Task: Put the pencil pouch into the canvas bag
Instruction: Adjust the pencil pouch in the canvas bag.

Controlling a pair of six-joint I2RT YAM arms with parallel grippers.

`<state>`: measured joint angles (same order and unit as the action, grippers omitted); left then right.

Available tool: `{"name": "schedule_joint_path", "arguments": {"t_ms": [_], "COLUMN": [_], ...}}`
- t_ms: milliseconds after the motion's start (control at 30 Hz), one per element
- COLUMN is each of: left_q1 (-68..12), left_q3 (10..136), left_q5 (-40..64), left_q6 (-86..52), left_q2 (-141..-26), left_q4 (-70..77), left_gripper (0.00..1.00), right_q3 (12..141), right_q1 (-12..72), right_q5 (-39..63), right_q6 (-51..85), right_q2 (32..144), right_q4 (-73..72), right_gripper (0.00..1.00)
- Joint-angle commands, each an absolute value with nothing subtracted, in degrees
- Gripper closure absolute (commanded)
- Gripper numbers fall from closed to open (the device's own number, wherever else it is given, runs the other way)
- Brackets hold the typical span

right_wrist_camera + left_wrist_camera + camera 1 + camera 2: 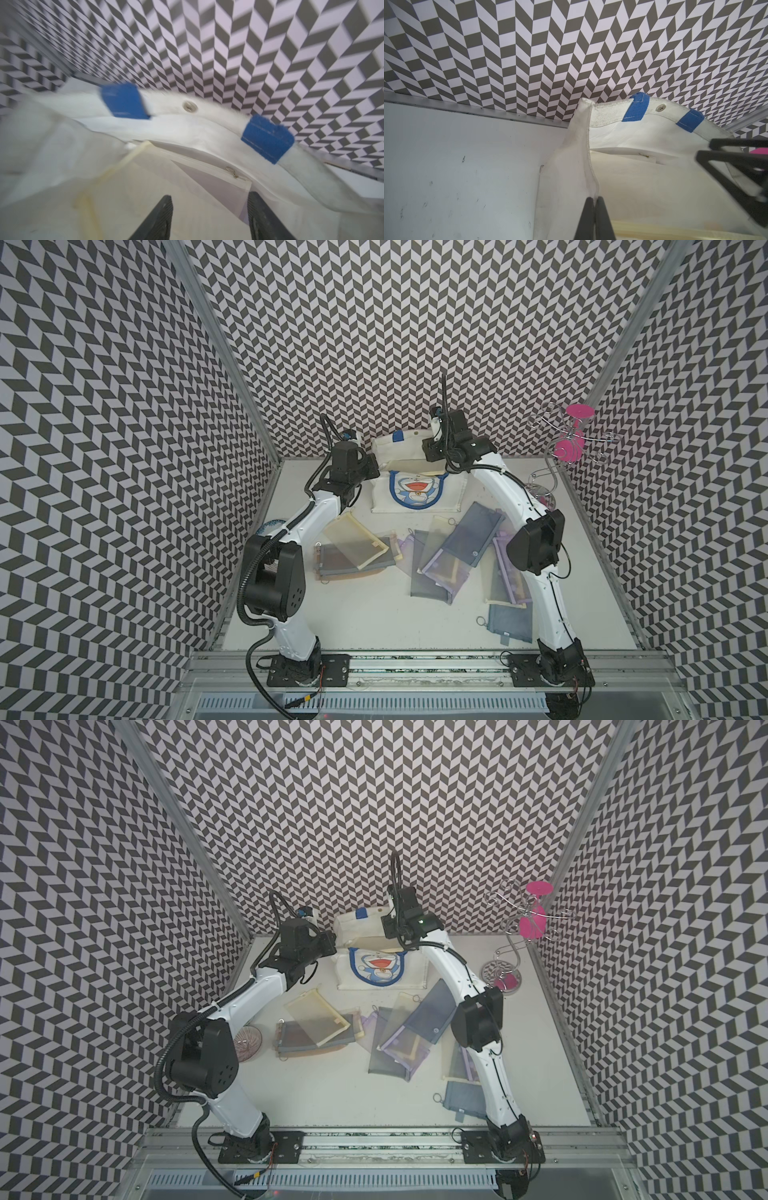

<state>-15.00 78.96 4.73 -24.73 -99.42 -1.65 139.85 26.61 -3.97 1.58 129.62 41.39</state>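
Observation:
The cream canvas bag (415, 499) (384, 975) with the cartoon cat print stands at the back of the table, its mouth held open. My left gripper (595, 200) (375, 471) is shut on the bag's left rim seam (588, 166). A pale yellow mesh pencil pouch (409, 465) (372, 942) (116, 199) lies slanted in the bag's mouth. My right gripper (209, 197) (430, 456) hangs open just above it, jaws apart with nothing pinched between them. Blue strap ends (124, 101) and a snap button (189, 106) show on the bag's far rim.
Several mesh pouches (465, 543) in yellow, grey-blue and purple lie scattered across the middle of the table. A wire stand with pink glasses (569, 448) stands at the back right. A round glass piece (248, 1042) sits beside the left arm. The back wall is close behind the bag.

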Motion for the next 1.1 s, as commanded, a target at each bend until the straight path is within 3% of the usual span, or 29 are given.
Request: {"name": "schedule_joint_path", "arguments": {"t_ms": [0,200,300,433,633,867,1067], "left_q1": [-13.2,-11.8,-12.5,-13.3,-14.3,-19.5,-31.3], "left_q3": [79.5,82.4,80.7,78.8,75.2,67.5,59.0], "left_q5": [5.0,7.7,7.9,8.2,3.4,-2.1,6.0], "left_q6": [-25.9,-26.7,-25.6,-24.7,-20.0,-14.2,-16.4], "left_q2": [-99.2,-100.4,-98.6,-95.9,-87.3,-73.1,-67.3], "left_q4": [-2.2,-4.3,-4.9,-7.5,-12.3,-19.5,-23.2], "left_gripper": [1.00,0.95,0.79,0.37,0.14,0.14,0.19], "right_q3": [136.8,121.5,109.9,105.9,97.8,78.1,59.4], "right_q1": [26.3,26.1,26.1,25.2,25.3,24.9,20.8], "right_q5": [-1.4,5.2,7.8,7.8,10.8,14.4,19.2], "right_q6": [2.9,5.0,5.9,5.8,6.7,9.8,17.6], "right_q2": [120.9,110.3,105.2,103.8,96.1,80.5,69.1], "right_q4": [35.6,30.6,25.2,25.8,20.9,10.4,6.5], "right_gripper": [0.40,0.38,0.39,0.42,0.40,0.28,0.27]}}
